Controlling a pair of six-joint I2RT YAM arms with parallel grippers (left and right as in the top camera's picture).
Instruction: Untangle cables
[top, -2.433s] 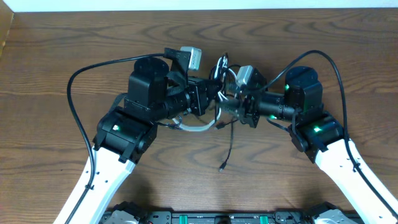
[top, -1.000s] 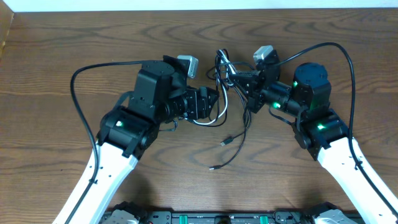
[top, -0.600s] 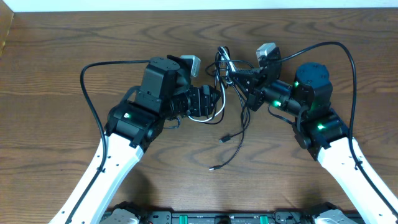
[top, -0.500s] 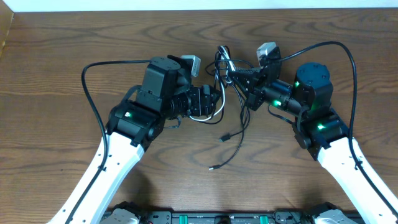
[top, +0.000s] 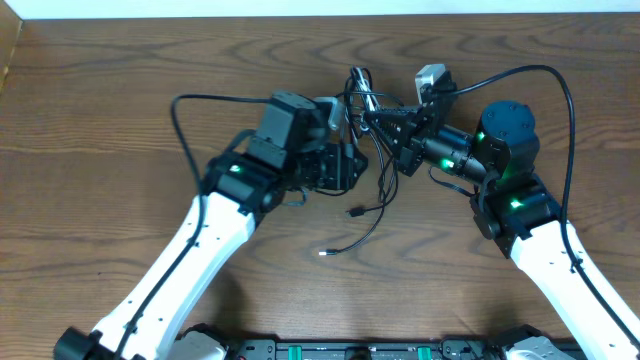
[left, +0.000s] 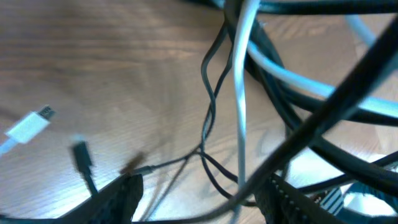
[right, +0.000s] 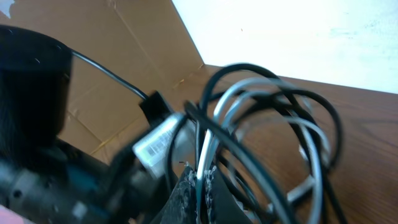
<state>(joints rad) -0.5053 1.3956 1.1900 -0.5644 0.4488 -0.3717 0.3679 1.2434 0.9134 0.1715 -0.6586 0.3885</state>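
With our right gripper (right: 200, 177) clenched on the thin, tangled black-and-white cables (left: 239, 93) and our left gripper (left: 204, 186) agape beside them, we risk tightening knots.

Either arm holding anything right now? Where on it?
Right gripper is shut on the tangle of thin black and white cables, pinching a pale strand low in the loops. Left gripper has its fingers apart, strands between them, nothing pinched.

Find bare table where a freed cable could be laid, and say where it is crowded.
Free: the table left of the left arm; right of the right arm; the near strip between the arms, below the loose plugs. Crowded: the far middle, around the cables.
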